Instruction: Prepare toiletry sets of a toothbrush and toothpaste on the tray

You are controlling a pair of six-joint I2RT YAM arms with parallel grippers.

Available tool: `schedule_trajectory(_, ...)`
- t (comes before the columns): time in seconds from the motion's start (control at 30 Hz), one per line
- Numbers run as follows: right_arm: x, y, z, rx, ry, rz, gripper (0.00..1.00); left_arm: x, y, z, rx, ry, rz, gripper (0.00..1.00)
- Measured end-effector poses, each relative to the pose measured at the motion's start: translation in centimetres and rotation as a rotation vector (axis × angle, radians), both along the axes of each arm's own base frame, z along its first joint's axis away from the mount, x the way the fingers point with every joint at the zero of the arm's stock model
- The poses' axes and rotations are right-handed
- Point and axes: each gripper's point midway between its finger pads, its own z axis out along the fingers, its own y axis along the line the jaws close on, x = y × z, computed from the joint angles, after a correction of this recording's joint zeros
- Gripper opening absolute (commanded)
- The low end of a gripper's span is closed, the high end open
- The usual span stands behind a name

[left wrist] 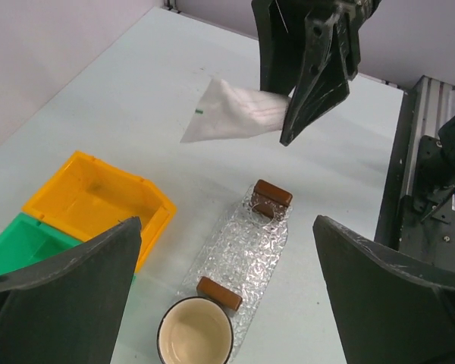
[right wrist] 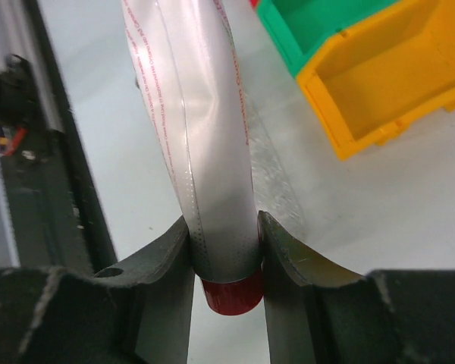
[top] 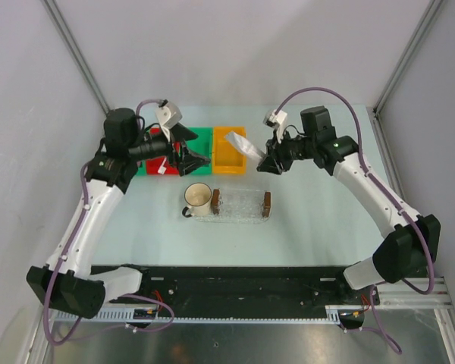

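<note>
The toothpaste [top: 243, 145], a pale tube with a red cap, is held in the air over the orange bin's right side by my right gripper [top: 267, 163]. In the right wrist view the gripper [right wrist: 224, 227] is shut on the tube [right wrist: 205, 136] just above the cap. The left wrist view shows the tube [left wrist: 231, 112] hanging from that gripper [left wrist: 311, 68]. The clear tray [top: 243, 205] with a brown block at each end lies mid-table and holds only a cream cup. My left gripper [top: 193, 155] is open and empty, above the bins. A white thing, perhaps a toothbrush, is in the red bin.
The cream cup [top: 197, 199] stands on the tray's left end; it also shows in the left wrist view [left wrist: 196, 334]. Red [top: 149, 168], green [top: 205, 140] and orange [top: 227, 149] bins sit in a row behind the tray. Walls enclose the table on both sides.
</note>
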Motion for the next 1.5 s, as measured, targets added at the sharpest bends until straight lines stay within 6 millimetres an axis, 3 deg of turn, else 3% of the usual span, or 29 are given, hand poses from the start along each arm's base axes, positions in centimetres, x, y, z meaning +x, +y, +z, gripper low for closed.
schedule_trajectory(0.13, -1.1, 1.1, 1.8, 0.110, 0.056, 0.046, 0.02, -0.3, -0.9, -0.6, -0.026, -0.044, 0.012, 1.00)
schedule_trajectory(0.33, -2.8, 2.7, 5.1, 0.261, 0.111, 0.137, 0.02, -0.5, -3.8, 0.4, -0.076, -0.093, -0.034, 1.00)
schedule_trajectory(0.5, -3.6, 3.3, 6.5, 0.324, 0.143, 0.187, 0.02, -0.1, -5.4, 0.6, -0.131, -0.092, -0.054, 1.00)
schedule_trajectory(0.77, -4.5, 3.5, 7.2, 0.352, 0.174, 0.229, 0.03, 0.2, -7.1, 1.3, -0.220, -0.027, -0.105, 1.00)
schedule_trajectory(1.07, -5.5, 4.1, 7.1, 0.348, 0.181, 0.267, 0.03, -0.6, -7.6, 2.4, -0.265, -0.009, -0.143, 0.99)
schedule_trajectory(1.37, -6.3, 4.3, 6.4, 0.328, 0.188, 0.297, 0.03, -1.1, -7.7, 3.5, -0.283, -0.013, -0.166, 0.70)
schedule_trajectory(1.5, -6.4, 4.2, 6.2, 0.322, 0.188, 0.297, 0.03, -1.4, -7.8, 3.5, -0.284, -0.005, -0.184, 0.50)
